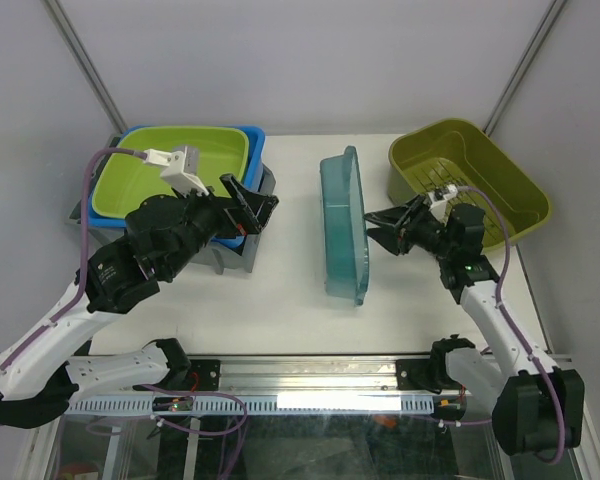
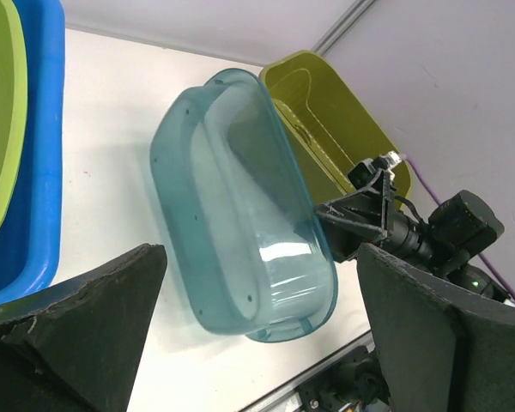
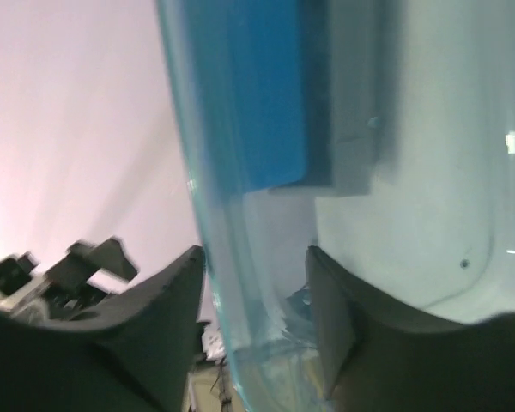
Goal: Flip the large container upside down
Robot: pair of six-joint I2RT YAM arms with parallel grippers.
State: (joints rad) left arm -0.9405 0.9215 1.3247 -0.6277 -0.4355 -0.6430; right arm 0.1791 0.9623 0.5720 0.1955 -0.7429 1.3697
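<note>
- Jaws of the left gripper (image 1: 263, 213) stand spread wide in the top external view. They hang in front of a stack at the far left: a lime-green plastic tub (image 1: 130, 185) nested in a blue tub (image 1: 250, 143), which sits in a grey bin (image 1: 218, 258).
- Same view: the large translucent teal plastic container (image 1: 342, 220) is tipped up on one long side at the middle of the white tabletop (image 1: 290, 280), apart from the left jaws.
- Same view: the right gripper (image 1: 370, 228) meets the container's right side about halfway along. An olive-green perforated plastic basket (image 1: 480, 175) sits just behind that arm at the far right.
- Left wrist view: both dark fingers (image 2: 77, 330) frame the picture with a broad gap between them and nothing in it. The teal container stands beyond them on its edge, with the right gripper against its far rim and the olive basket behind.
- Right wrist view: the right jaws straddle the container's teal wall. They are parted wider than the wall, with a gap showing on one side, so they do not clamp it.
</note>
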